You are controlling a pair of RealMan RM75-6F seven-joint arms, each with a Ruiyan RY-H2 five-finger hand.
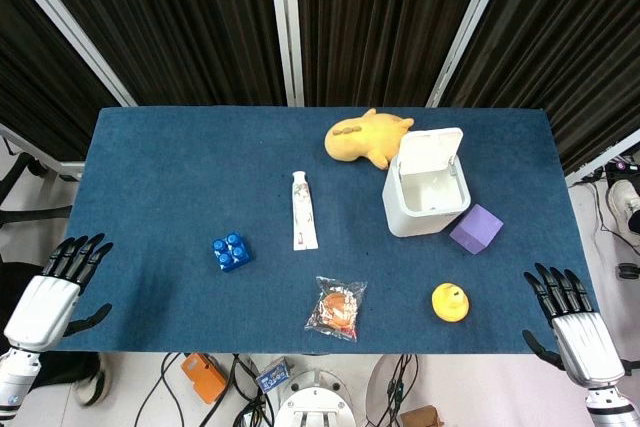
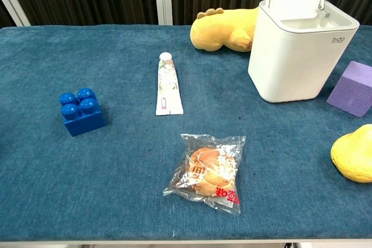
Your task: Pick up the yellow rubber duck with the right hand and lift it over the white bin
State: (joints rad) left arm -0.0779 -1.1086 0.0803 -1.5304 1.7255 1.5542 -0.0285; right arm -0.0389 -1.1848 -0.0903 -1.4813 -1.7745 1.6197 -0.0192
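Head view: rounded yellow rubber duck (image 1: 450,302) on the felt-like blue counter (image 1: 160,177), near the boxy white bin (image 1: 425,197); left hand (image 1: 58,287) and right hand (image 1: 570,317) empty, fingers spread. Chest view: duck (image 2: 353,154) at right edge beside the crinkled snack packet (image 2: 208,172).

Chest view: yellow rubber duck (image 2: 354,153) cut by right edge; purple cube (image 2: 352,88) too; both hands unseen.
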